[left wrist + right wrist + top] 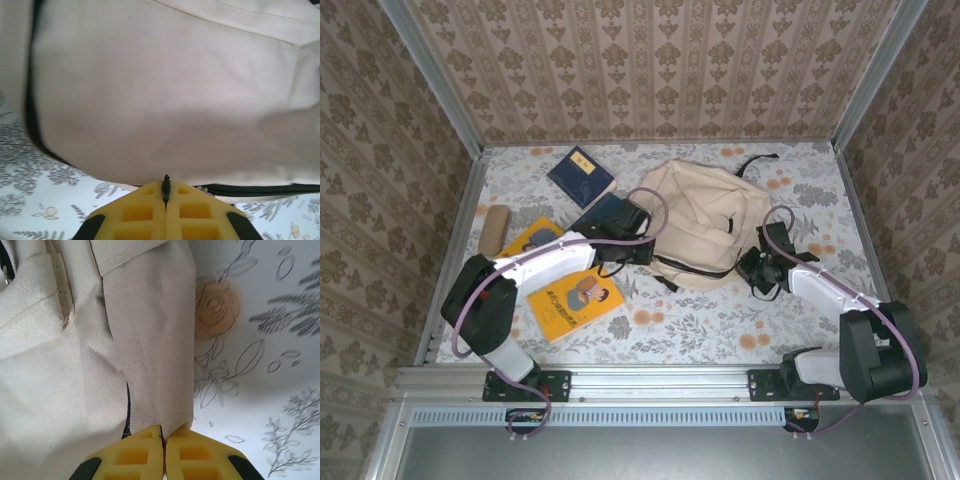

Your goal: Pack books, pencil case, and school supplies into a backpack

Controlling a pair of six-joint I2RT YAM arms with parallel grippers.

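Top view, centre left: the left arm (550,255) covers part of one navy book (601,211) and one yellow book (533,236). The label on the far navy book (580,176) is too small to read. Left wrist view: the backpack (165,90) is blurred and cropped at the top and sides. The dark sliver (165,180) pinched in the left end effector (165,189) is unidentifiable.

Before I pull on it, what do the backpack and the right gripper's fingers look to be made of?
The backpack: beige woven cloth, matte, canvas-like; the coarse weave and stitched seams show in the right wrist view. The right gripper's fingers: yellow hard plastic, it seems, matte, moulded with square recesses.
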